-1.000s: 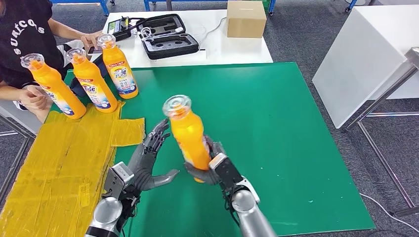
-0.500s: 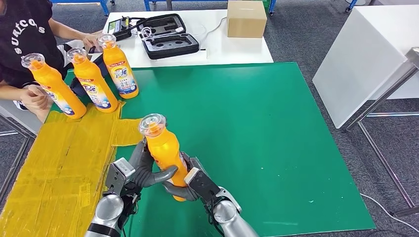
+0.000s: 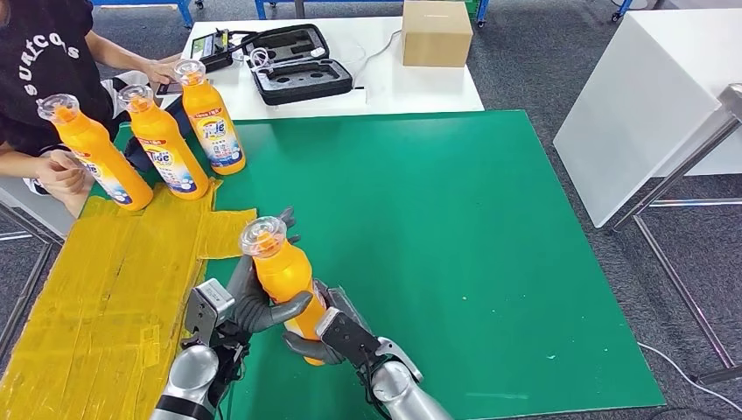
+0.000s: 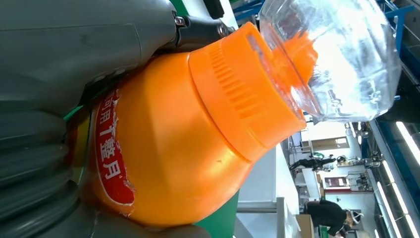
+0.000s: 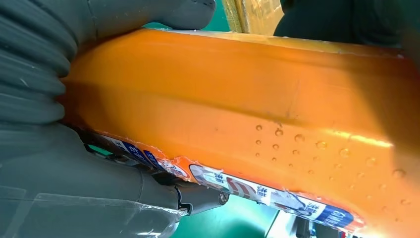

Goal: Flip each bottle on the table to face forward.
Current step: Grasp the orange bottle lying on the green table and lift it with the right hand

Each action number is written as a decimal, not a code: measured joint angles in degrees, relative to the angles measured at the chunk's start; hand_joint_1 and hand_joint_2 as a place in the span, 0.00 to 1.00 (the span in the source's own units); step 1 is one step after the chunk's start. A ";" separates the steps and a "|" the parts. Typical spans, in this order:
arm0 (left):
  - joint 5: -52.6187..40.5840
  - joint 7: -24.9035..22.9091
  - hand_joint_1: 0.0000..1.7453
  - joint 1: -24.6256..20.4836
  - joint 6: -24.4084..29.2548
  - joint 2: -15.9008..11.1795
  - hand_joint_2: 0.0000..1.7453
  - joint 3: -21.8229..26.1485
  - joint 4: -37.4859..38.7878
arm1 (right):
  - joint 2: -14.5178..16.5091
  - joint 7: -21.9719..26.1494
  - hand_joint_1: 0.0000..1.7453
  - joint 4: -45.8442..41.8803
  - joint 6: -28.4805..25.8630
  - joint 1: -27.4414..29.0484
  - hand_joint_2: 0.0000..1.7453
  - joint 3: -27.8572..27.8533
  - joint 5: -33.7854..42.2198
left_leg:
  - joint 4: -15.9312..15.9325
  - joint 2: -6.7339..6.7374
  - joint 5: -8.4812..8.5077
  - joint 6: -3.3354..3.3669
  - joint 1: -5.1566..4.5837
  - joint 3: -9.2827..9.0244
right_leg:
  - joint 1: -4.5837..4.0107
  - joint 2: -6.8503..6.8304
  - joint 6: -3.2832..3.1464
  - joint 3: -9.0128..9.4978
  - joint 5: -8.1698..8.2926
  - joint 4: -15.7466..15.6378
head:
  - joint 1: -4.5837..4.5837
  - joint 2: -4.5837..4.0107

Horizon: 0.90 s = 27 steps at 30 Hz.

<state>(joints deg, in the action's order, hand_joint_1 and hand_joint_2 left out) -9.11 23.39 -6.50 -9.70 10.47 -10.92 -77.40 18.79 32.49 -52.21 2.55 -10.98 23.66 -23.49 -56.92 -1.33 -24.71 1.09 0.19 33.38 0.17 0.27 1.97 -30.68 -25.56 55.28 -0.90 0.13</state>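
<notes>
Together, left robot hand (image 3: 258, 302) and right robot hand (image 3: 337, 337) clasp the orange bottle (image 3: 289, 280); three labelled bottles (image 3: 162, 144) stand beyond.

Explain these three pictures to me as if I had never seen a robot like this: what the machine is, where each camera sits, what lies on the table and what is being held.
This is a two-armed humanoid robot. The wide picture comes from its head, looking down at a green mat. The other two come from cameras at its wrists, so they look turned and very close.

Its left hand and right hand both grip one orange bottle with a clear cap, its label facing away from the head camera. Three more bottles stand at the mat's far left corner, labels showing, near a person. Yellow tape covers the left side. Behind lie an open black case and a cardboard box.
</notes>
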 joint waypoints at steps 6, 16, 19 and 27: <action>0.22 0.09 1.00 0.35 0.09 0.00 1.00 0.01 -0.17 | -0.27 0.33 1.00 -0.38 -1.71 0.28 1.00 0.13 -0.37 | 0.00 0.00 0.00 0.00 0.00 0.00 | 0.00 0.00 0.00 -0.01 0.00 0.00 | 0.01 0.00; -0.60 0.19 1.00 0.18 1.33 -0.01 1.00 -0.04 -0.80 | -1.08 0.02 0.00 -7.41 -2.86 2.54 1.00 -1.03 0.62 | 0.00 0.00 0.00 0.00 0.00 0.01 | 0.00 0.00 0.00 -0.01 0.00 0.00 | 0.01 0.00; -4.65 -0.52 1.00 0.23 4.94 -0.21 1.00 0.17 -1.42 | -1.35 0.13 0.00 -11.80 -3.17 3.28 1.00 -2.03 1.96 | 0.00 0.00 0.00 0.00 0.00 0.00 | 0.00 0.00 0.00 -0.03 0.00 0.00 | 0.00 0.00; -37.71 -8.28 1.00 -2.81 25.80 -2.99 1.00 2.13 -4.90 | -2.46 -0.22 0.00 -27.11 -3.19 6.74 1.00 -5.22 4.03 | -0.01 0.01 0.01 -0.01 0.01 0.00 | -0.01 0.00 0.00 -0.03 0.01 0.00 | -0.02 0.00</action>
<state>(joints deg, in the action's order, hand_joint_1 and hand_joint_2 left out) -46.83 15.10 -9.31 16.10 7.48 -8.79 -82.29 16.33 32.27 -79.33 -0.64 -4.24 18.44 -19.46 -56.93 -1.32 -24.70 1.09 0.20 33.38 0.16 0.27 1.97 -30.71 -25.55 55.28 -0.91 0.13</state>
